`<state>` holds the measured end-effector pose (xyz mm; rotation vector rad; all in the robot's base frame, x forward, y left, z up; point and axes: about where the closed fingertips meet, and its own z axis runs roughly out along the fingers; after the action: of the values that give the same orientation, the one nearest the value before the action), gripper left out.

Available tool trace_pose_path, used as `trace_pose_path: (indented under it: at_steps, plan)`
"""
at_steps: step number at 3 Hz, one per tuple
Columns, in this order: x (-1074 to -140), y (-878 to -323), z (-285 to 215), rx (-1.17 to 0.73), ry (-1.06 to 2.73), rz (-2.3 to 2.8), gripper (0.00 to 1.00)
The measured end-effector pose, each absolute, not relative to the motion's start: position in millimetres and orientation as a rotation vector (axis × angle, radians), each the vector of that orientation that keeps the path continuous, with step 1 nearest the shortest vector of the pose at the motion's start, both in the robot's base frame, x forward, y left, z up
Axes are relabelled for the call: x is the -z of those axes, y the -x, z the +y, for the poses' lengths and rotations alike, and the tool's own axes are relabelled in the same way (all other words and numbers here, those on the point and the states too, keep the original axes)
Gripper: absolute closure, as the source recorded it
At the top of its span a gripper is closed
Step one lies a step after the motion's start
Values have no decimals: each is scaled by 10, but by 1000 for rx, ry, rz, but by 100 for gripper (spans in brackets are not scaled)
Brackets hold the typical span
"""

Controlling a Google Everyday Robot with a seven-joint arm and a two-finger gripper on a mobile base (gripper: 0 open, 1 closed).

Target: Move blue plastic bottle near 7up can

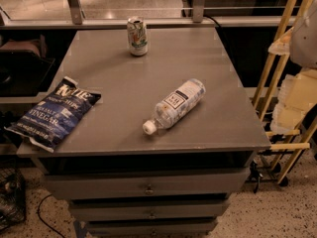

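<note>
Whether the jaws of the robot's gripper stand apart or together cannot be told. A pale blurred form (306,33) at the right edge belongs to the arm.

On the grey desk (213,58), the small clear bluish plastic bottle (174,105) lies on its side toward the near right, its white cap pointing at the front edge. The short white-and-green 7up can (137,35) stands upright at the far edge, well apart from the bottle. A dark blue chip bag (52,114) hangs over the left edge.

The task appears to be at its opening step, with the bottle untouched. The next move likely calls for reaching down across the bottle's round body, closing crosswise so it does not roll, then carrying it toward the can.
</note>
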<state>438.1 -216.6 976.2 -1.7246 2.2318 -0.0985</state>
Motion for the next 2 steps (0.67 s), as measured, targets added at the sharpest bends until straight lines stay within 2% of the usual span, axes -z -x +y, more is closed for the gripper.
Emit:
trace_pose_path:
  at_steps: [2]
  plan:
    - [-9730,-4605,-2091,85,1814,2137,0]
